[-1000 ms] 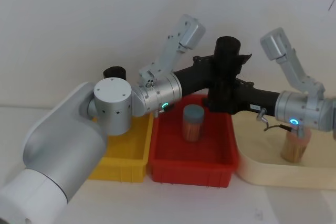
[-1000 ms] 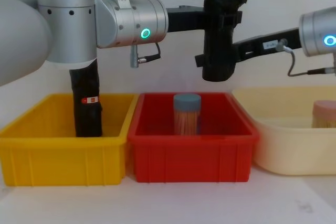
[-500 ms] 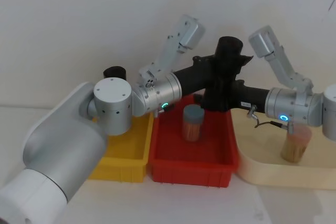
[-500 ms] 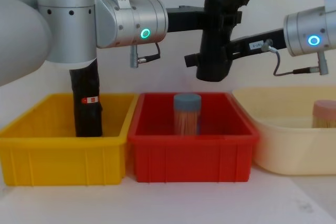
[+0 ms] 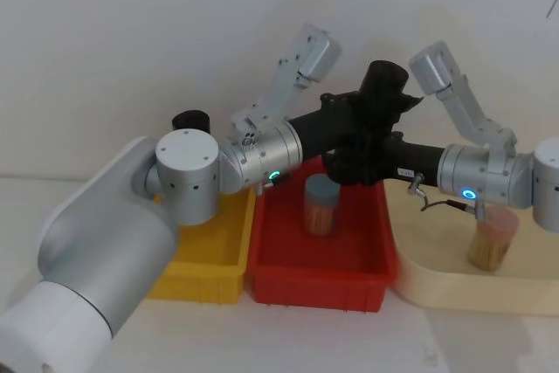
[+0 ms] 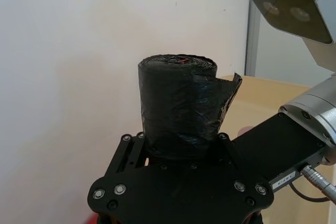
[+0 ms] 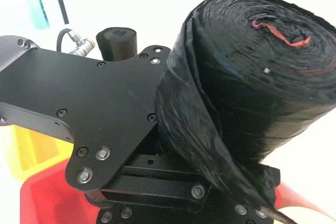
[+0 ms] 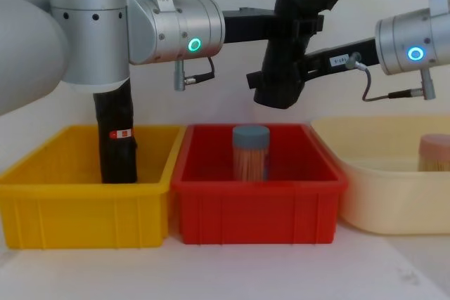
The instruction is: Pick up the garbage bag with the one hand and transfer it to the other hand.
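Black cylindrical plastic garbage bag roll (image 8: 292, 29) sits upper centre of chest view, above the red plastic bin (image 8: 259, 209). Since 1 s ago it has tilted as the blue-lit right gripper (image 8: 285, 79) pushed in. Green-lit left gripper (image 8: 295, 22) clamps its middle; right grip: cannot tell. Handover is underway.
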Robot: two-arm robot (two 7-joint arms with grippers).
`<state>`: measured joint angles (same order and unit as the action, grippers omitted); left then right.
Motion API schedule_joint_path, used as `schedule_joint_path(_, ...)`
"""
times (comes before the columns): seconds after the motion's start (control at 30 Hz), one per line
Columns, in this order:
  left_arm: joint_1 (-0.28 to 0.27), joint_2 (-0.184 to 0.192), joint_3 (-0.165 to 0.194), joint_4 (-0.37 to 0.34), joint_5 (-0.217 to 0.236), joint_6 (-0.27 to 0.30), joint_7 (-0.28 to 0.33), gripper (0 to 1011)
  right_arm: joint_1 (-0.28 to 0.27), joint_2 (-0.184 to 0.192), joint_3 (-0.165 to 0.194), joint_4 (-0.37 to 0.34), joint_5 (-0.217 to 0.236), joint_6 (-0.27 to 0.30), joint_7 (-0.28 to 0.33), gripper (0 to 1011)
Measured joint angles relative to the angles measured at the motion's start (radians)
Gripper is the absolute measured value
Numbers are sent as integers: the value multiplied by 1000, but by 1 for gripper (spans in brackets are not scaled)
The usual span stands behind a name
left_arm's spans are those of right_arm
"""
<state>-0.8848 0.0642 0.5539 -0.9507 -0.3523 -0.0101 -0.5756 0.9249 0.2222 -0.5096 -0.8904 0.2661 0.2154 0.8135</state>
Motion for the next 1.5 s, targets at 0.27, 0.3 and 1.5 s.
schedule_joint_path(0.27,0,0,0,0,0,0,-1,508,-11,10,-2,-21,0,12,-17,560)
schedule_joint_path(0.3,0,0,0,0,0,0,-1,532,-12,12,-2,-24,0,14,-19,553)
schedule_joint_path(1.5,0,0,0,0,0,0,0,1001,-57,84,17,-103,-82,190,-317,523)
